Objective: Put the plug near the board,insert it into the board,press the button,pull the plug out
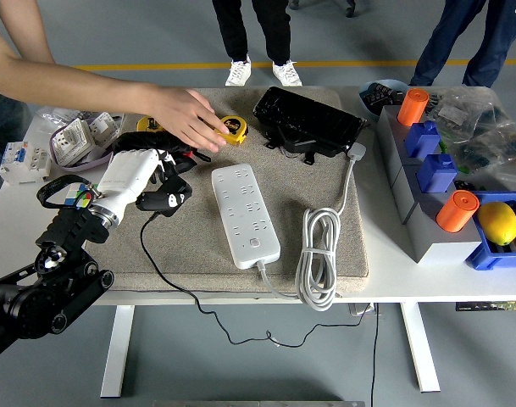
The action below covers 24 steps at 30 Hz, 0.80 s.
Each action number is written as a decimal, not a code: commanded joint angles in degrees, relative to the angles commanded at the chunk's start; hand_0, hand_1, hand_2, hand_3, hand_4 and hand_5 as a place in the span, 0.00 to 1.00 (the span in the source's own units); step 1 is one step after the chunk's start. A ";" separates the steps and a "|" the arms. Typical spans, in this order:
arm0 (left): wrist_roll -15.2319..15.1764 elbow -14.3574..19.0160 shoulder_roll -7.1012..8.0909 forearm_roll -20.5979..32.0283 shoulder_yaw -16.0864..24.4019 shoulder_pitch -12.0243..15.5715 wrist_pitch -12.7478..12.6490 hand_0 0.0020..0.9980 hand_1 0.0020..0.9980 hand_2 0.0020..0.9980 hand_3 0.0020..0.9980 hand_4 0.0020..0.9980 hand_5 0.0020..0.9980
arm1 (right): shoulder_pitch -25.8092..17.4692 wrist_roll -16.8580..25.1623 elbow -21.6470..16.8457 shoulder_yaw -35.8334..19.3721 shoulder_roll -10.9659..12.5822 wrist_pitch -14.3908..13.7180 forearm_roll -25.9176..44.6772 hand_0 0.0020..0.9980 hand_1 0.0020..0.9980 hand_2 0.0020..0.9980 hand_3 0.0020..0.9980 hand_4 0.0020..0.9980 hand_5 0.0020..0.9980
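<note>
Left hand: the robot's white left hand (137, 176) comes in from the lower left on a black arm, its fingers curled around the black plug (166, 198), which it holds above the mat, left of the board.
Plug: clear of the board, with open mat between the two; its thin black cord (160, 271) trails down over the mat and off the table's near edge.
Board: the white power strip (244, 214) lies lengthwise on the grey mat (308, 182), sockets up, its button near the near end; nothing is plugged into it.
Board's cable: a coiled white cable (319, 259) lies just right of the strip.
Person: a bare arm reaches in from the upper left; the person's hand (183, 116) is spread flat, fingertips by the yellow tape measure (232, 128), apart from the robot's hand.
Nearby: a black case (308, 121) at the mat's far edge; a Rubik's cube (78, 196) partly hidden behind the robot's wrist.
</note>
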State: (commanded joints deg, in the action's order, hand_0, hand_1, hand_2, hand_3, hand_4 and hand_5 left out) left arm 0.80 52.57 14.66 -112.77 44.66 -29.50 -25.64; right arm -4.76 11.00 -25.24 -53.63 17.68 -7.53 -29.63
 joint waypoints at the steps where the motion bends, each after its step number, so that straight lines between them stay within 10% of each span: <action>1: 0.06 -0.10 0.03 -0.08 -0.08 0.07 0.05 0.27 0.40 0.43 0.53 0.78 0.14 | -0.02 0.00 -0.01 0.02 0.00 0.00 0.00 0.60 0.61 0.56 0.54 0.71 0.21; 24: 1.23 0.31 0.13 0.23 1.14 0.88 3.01 0.43 0.61 0.61 0.62 0.93 0.30 | -0.18 0.05 -0.07 -0.16 -0.06 0.14 0.06 0.61 0.61 0.56 0.54 0.71 0.21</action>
State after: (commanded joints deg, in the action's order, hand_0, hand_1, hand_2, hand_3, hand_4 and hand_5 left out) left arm 2.02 52.88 14.79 -112.54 45.80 -28.62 -22.63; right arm -4.95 11.05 -25.31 -53.78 17.62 -7.39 -29.57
